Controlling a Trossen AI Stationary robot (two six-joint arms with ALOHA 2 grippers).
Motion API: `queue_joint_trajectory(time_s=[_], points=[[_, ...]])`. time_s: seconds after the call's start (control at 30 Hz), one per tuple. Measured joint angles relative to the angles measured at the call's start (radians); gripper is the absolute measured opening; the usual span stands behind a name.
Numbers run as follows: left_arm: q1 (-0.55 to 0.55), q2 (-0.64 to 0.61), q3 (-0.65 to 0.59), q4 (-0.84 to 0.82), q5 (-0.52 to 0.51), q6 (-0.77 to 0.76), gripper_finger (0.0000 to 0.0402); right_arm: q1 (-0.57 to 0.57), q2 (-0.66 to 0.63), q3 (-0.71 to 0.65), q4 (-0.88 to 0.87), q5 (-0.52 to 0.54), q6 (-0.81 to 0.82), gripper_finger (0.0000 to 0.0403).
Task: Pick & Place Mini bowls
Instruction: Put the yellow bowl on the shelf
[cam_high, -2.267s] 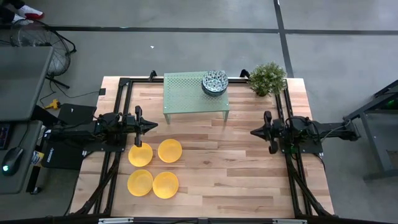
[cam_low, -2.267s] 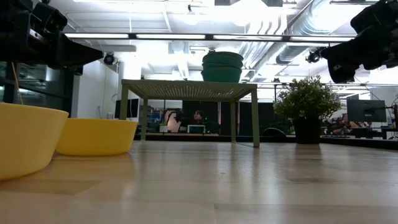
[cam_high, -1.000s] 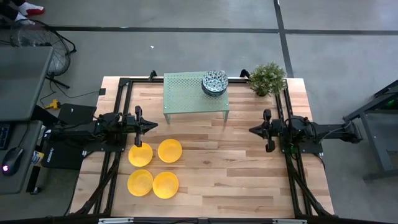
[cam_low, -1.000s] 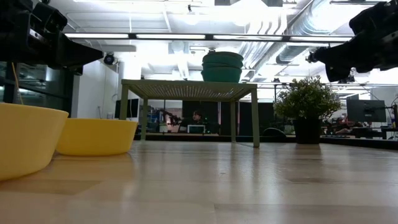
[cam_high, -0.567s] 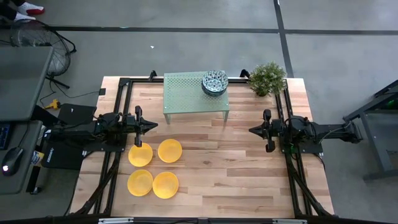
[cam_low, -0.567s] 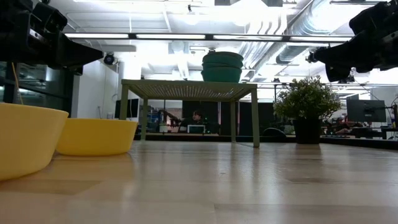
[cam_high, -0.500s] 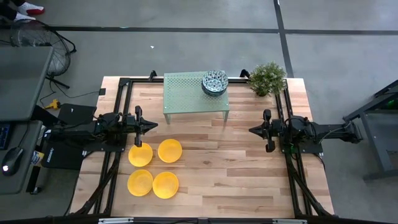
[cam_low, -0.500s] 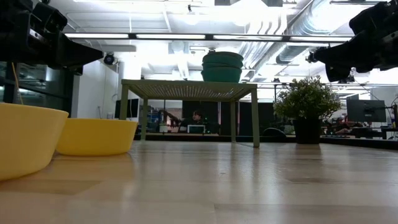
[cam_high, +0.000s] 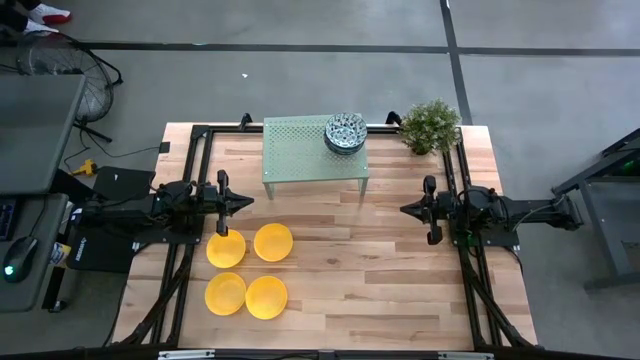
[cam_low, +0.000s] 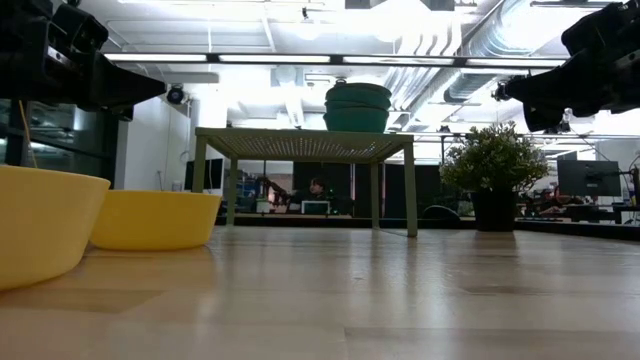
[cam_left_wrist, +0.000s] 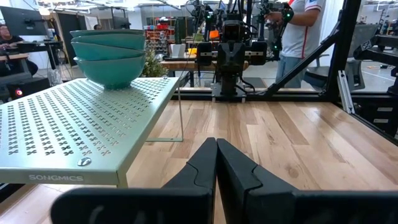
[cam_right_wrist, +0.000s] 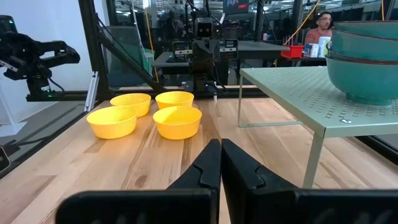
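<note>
Four yellow mini bowls (cam_high: 246, 270) sit on the worktop (cam_high: 380, 280) in front of the green rack (cam_high: 300, 150); patterned mini bowls (cam_high: 345, 132) are stacked atop the rack. Left gripper (cam_high: 245, 202) and right gripper (cam_high: 406, 210) hover closed, empty.

- "SONGMICS" stands in small raised letters on the front edge of the rack (cam_left_wrist: 59, 178), seen in the left wrist view, just beside a round bolt head at the corner.
- No other text, label, number or sign can be read in any view; screens and a red-and-white shirt on a person in the room behind show nothing legible.
</note>
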Motion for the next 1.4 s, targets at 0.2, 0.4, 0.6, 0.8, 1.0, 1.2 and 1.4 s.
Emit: queue_joint_trajectory(time_s=[0.2,0.4,0.6,0.8,1.0,1.2,1.4], points=[[0.000,0.000,0.000,0.000,0.000,0.000,0.0007,0.000,0.000,0.000,0.000,0.000,0.000,0.0000],[0.000,0.000,0.000,0.000,-0.003,0.000,0.0007,0.000,0.000,0.000,0.001,0.000,0.000,0.0000],[0.000,0.000,0.000,0.011,-0.051,-0.002,0.0007,0.000,0.000,0.000,0.001,0.000,0.000,0.0000],[0.000,0.000,0.000,0.010,-0.043,-0.003,0.0007,0.000,0.000,0.000,0.001,0.000,0.000,0.0000],[0.000,0.000,0.004,0.001,-0.043,-0.003,0.0007,0.000,0.000,0.000,0.001,0.000,0.000,0.0000],[0.000,0.026,0.115,-0.254,-0.045,0.017,0.0016,0.000,0.000,0.000,0.001,0.000,0.000,0.0000],[0.000,0.089,0.230,-0.459,-0.051,0.012,0.0075,0.000,0.000,0.000,0.001,0.000,0.000,0.0000]])
